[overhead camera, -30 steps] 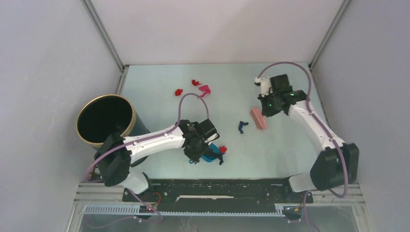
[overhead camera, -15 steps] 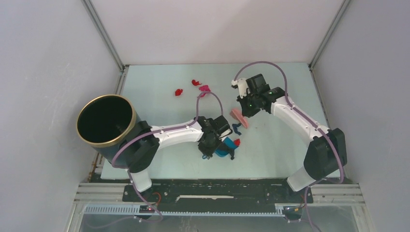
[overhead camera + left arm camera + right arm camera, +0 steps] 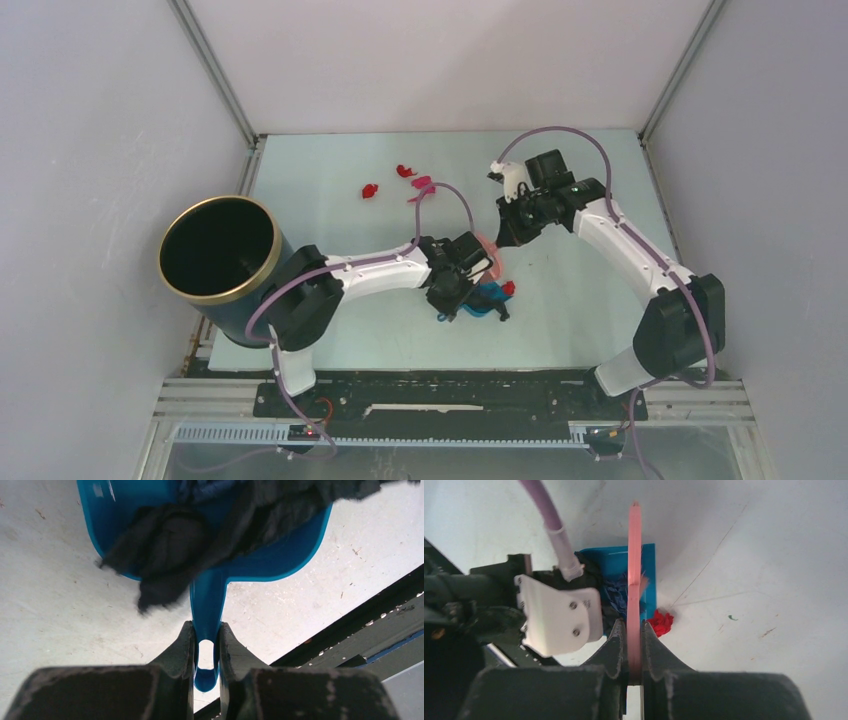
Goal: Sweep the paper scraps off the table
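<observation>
Three paper scraps (image 3: 404, 171) (two red, one magenta) are seen loose at upper middle of the bench (image 3: 330, 220). A fourth red scrap (image 3: 508, 288) is just beside the one blue dustpan (image 3: 280, 560), which is loaded with dark blue and black bits. Its handle is pinched by the left tool (image 3: 206, 635). The one pink brush (image 3: 634, 555) is clamped tight in the right tool (image 3: 634, 630).

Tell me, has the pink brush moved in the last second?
Yes. The pink brush went left, away from the right wall, up to the blue dustpan.

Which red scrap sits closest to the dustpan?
The red scrap right beside the dustpan, by the brush; the other two reds lie far back.
</observation>
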Robot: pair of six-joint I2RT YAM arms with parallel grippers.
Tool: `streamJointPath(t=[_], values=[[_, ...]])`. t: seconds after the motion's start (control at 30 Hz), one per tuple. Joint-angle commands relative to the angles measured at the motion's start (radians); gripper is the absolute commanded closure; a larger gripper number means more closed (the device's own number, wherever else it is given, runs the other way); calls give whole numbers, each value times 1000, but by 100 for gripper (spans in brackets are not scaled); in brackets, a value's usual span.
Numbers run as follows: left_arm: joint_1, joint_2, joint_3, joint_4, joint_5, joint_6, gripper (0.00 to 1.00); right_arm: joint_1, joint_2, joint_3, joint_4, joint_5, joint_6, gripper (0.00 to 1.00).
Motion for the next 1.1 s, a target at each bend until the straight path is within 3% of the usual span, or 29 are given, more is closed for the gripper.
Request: streamJointPath(t=[0.0,0.17,0.33,0.67,0.87,1.07], values=[[-5,3,33,49,5,-16,100,-32,-78,11,-45,-92,33,100],[-7,13,19,67,52,0,100,-112,-148,18,-29,-79,20,100],[-10,-28,15,14,47,12,100,-198,-142,72,-116,-9,-7,100],[-34,-66,54,-209,60,100,100,-199,-214,-16,-180,175,-19,100],[-60,0,120,-210,71,120,100,-191,-229,-105,-159,149,-8,100],[-69,124,251,-207,47,140,100,-192,-231,-144,-154,-59,-5,100]])
